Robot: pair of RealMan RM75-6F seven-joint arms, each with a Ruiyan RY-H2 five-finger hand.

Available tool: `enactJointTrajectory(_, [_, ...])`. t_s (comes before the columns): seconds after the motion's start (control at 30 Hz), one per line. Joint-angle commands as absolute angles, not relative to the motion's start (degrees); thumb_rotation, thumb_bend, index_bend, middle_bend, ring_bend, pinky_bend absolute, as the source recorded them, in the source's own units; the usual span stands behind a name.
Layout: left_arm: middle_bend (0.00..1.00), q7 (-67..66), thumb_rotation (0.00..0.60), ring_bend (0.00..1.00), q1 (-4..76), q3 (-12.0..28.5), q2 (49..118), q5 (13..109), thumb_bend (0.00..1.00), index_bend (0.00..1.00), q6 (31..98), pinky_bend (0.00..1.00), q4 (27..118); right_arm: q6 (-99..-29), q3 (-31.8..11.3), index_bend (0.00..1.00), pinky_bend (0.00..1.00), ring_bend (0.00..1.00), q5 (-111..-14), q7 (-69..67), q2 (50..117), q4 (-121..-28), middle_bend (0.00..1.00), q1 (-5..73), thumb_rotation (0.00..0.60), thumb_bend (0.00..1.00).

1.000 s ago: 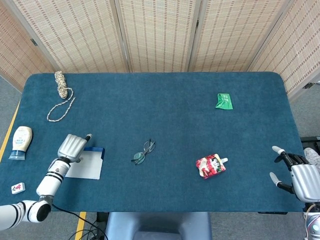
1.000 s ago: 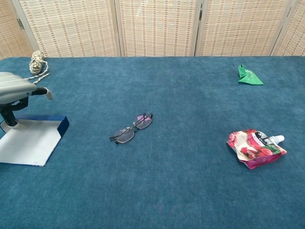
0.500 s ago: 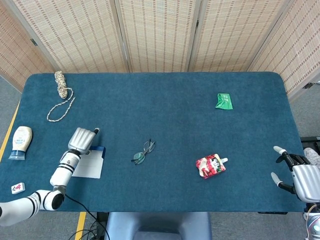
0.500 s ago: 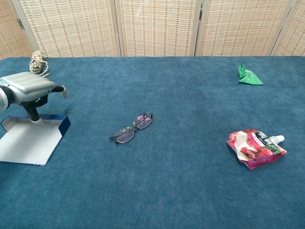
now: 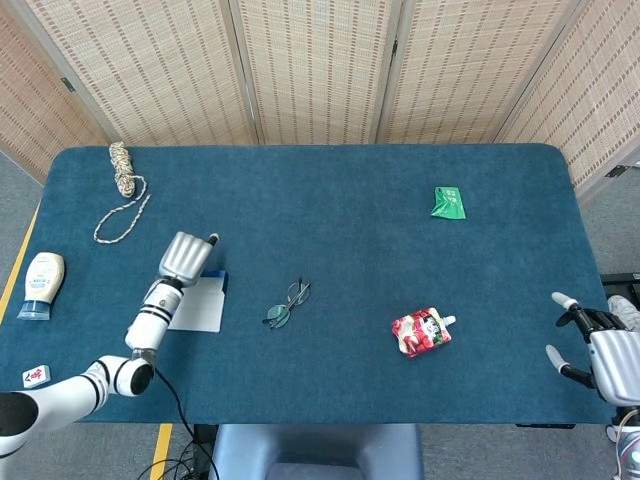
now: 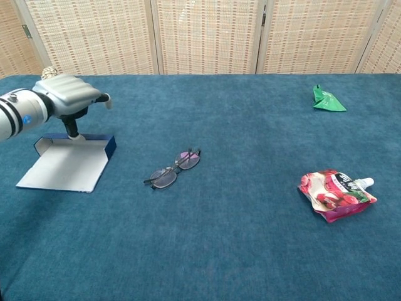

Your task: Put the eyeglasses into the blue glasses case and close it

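While the left hand presses one fingertip against the inside of the far wall of the open blue, white-lined glasses case, dragging it, its contact looks slight; slippage is likely. Thin wire-framed eyeglasses lie beyond, untouched. Right hand idles, fingers spread, empty.

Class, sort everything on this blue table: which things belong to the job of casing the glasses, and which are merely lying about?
Belong to the job:
eyeglasses
blue glasses case, lying open
left hand, on the case

Lying about:
rope
squeeze bottle
green packet
red pouch
small tile
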State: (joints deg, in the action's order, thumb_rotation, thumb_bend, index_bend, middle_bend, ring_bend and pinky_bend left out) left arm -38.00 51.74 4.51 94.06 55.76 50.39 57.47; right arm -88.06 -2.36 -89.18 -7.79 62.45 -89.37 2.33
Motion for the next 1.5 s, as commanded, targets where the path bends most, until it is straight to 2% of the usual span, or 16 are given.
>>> enactJointTrajectory(0.03, [0.92,-39.33,0.6,0.94,53.14,5.86,95.81,55.48,0.2,0.24,49.24,1.0,54.82,-88.13,-2.35,0.17,0.3,0.36,-89.08,-7.81,62.38,-89.34,0.44,2.2,0.6,0.29])
enactJointTrajectory(0.23, [0.92,-40.22,0.6,0.94,54.37,8.77,97.88,53.6,0.2,0.24,48.78,1.0,50.42,-88.41,-2.32,0.17,0.3,0.36,-89.21,-7.88,62.34,-89.38,0.44,2.0,0.6,0.29])
enactJointTrajectory(0.33, [0.92,-40.29,0.6,0.94,53.95,9.39,97.18,53.25,0.2,0.23,49.22,1.0,51.48,-88.61,-2.31,0.17,0.3,0.36,-89.28,-8.05,62.35,-89.31,0.44,1.88,0.6,0.29])
enactJointTrajectory(0.47, [0.92,-37.09,0.6,0.94,51.54,8.93,93.66,55.79,0.2,0.23,51.94,1.0,59.97,-88.7,-2.26,0.17,0.3,0.36,-89.34,-8.29,62.4,-89.08,0.44,1.77,0.6,0.29])
enactJointTrajectory(0.6, [0.91,-33.61,0.6,0.94,49.17,5.77,88.63,62.88,0.2,0.26,54.5,1.0,70.53,-88.47,-2.25,0.17,0.3,0.36,-89.51,-8.33,62.43,-88.98,0.44,1.93,0.6,0.29])
enactJointTrajectory(0.8, [0.92,-26.03,0.6,0.94,48.68,3.39,85.04,70.82,0.21,0.3,53.45,1.0,78.53,-87.99,-2.3,0.17,0.3,0.36,-89.97,-7.71,62.48,-89.48,0.44,2.44,0.6,0.29])
enactJointTrajectory(0.83, [0.92,-24.94,0.6,0.94,48.85,3.33,84.66,71.49,0.22,0.3,52.91,1.0,79.46,-87.96,-2.3,0.17,0.3,0.37,-90.01,-7.6,62.48,-89.58,0.44,2.47,0.6,0.29])
enactJointTrajectory(0.93, [0.92,-23.49,0.6,0.94,49.77,3.16,83.55,72.38,0.35,0.3,50.41,1.0,82.24,-88.04,-2.26,0.17,0.3,0.37,-90.04,-7.21,62.47,-89.85,0.44,2.42,0.6,0.29])
enactJointTrajectory(1.07, [0.92,-24.63,0.6,0.94,51.48,3.58,82.84,70.7,0.57,0.26,46.76,1.0,85.36,-88.29,-2.19,0.17,0.3,0.37,-89.85,-7.02,62.4,-90.04,0.45,2.13,0.6,0.29])
enactJointTrajectory(1.13, [0.92,-25.02,0.6,0.94,52.28,3.81,82.94,69.79,0.62,0.25,45.25,1.0,86.53,-88.42,-2.12,0.17,0.3,0.37,-89.75,-7.01,62.38,-90.02,0.45,1.94,0.6,0.29])
enactJointTrajectory(1.2, [0.92,-25.55,0.6,0.94,53.18,3.9,83.06,69.08,0.64,0.24,43.72,1.0,87.37,-88.5,-2.1,0.17,0.3,0.37,-89.64,-7.05,62.36,-90.0,0.45,1.81,0.6,0.29])
enactJointTrajectory(1.5, [0.92,-28.91,0.6,0.94,54.57,1.31,83.06,68.9,0.64,0.24,41.16,1.0,90.95,-88.41,-2.07,0.17,0.3,0.37,-89.31,-7.68,62.58,-89.37,0.45,1.59,0.6,0.29])
